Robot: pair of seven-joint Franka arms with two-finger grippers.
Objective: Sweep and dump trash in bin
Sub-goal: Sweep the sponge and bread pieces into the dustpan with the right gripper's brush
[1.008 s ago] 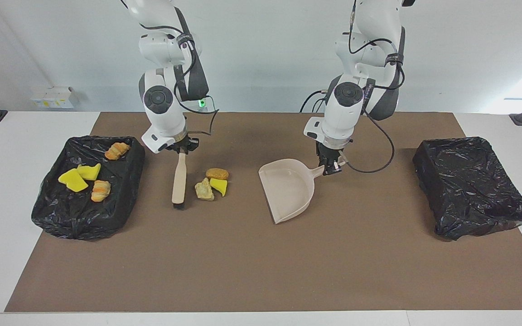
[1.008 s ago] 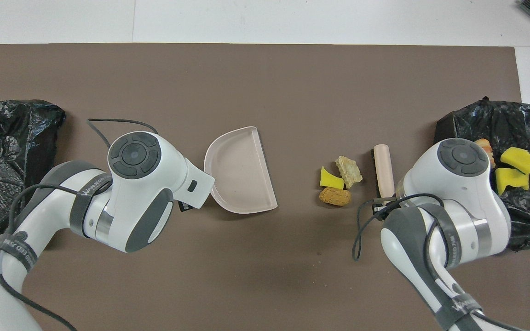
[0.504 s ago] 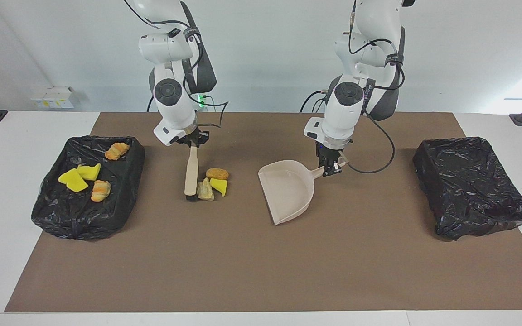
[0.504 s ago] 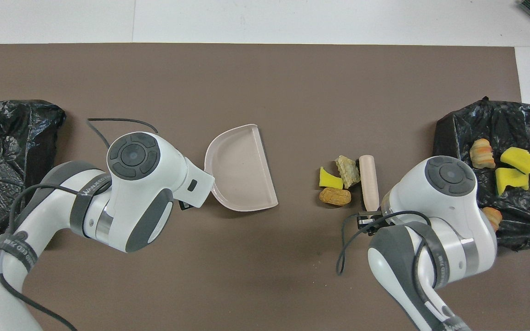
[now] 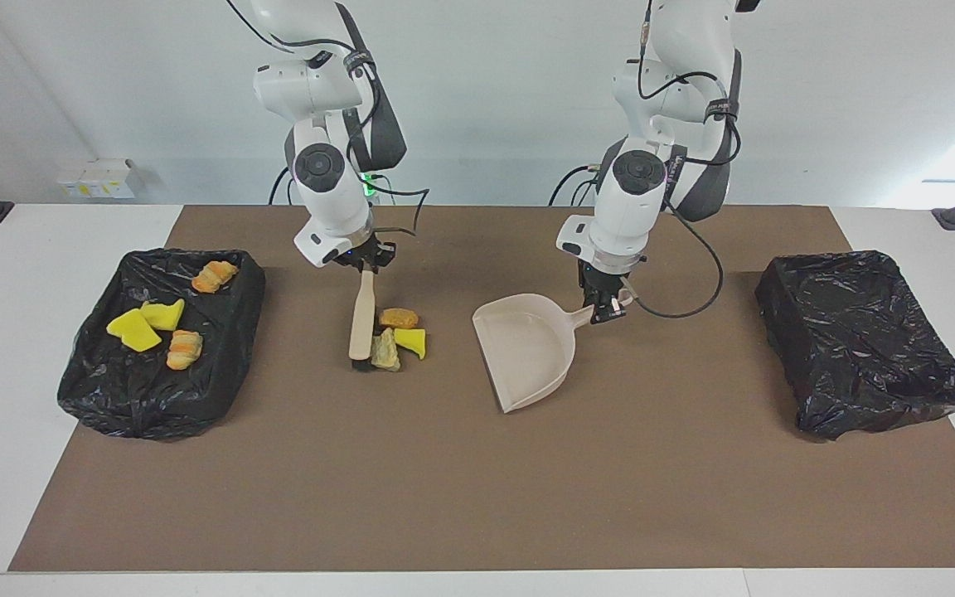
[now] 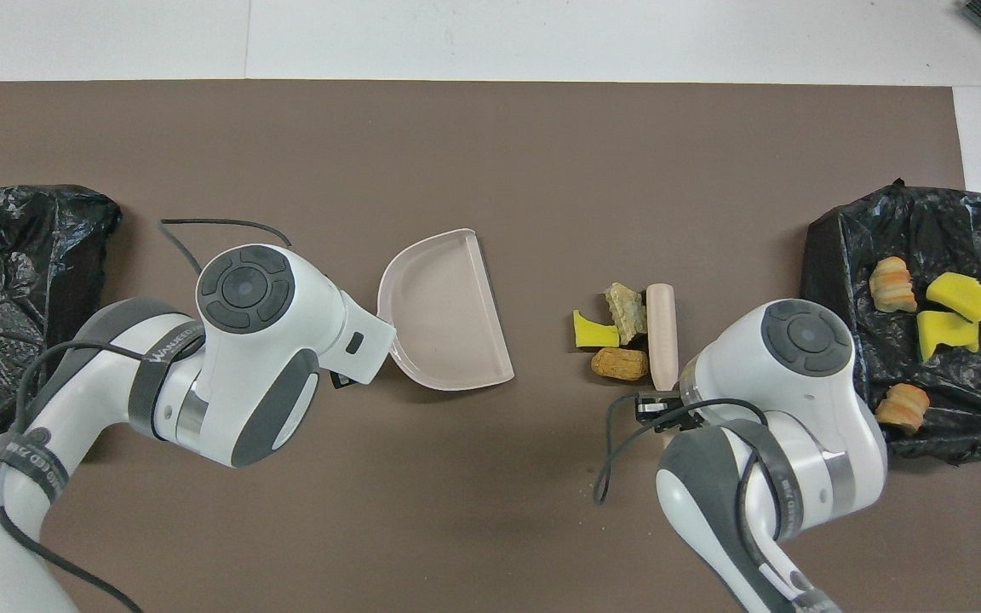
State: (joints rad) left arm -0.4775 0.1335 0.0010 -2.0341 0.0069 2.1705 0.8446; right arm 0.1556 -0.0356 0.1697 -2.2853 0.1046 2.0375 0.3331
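Note:
Three loose pieces of trash lie bunched on the brown mat: a brown lump [image 5: 399, 317] [image 6: 620, 363], a yellow wedge [image 5: 411, 342] [image 6: 593, 332] and a tan lump [image 5: 385, 352] [image 6: 627, 308]. A beige brush [image 5: 361, 319] [image 6: 662, 345] presses against them on the side away from the dustpan, with my right gripper [image 5: 366, 261] shut on its handle. The beige dustpan [image 5: 527, 348] [image 6: 444, 311] rests on the mat, its mouth toward the trash, a gap between them. My left gripper [image 5: 606, 307] is shut on its handle. Several more pieces lie in the black-lined bin [image 5: 113, 398] [image 6: 950, 221] at the right arm's end.
A second black-lined bin [image 5: 859, 332] [image 6: 5, 281] stands at the left arm's end of the table. The brown mat [image 5: 477, 497] covers most of the white tabletop. A cable loops from each wrist.
My right gripper has swept the brush toward the dustpan, reaching the three loose pieces and pushing them a little that way. The dustpan and left gripper have barely moved.

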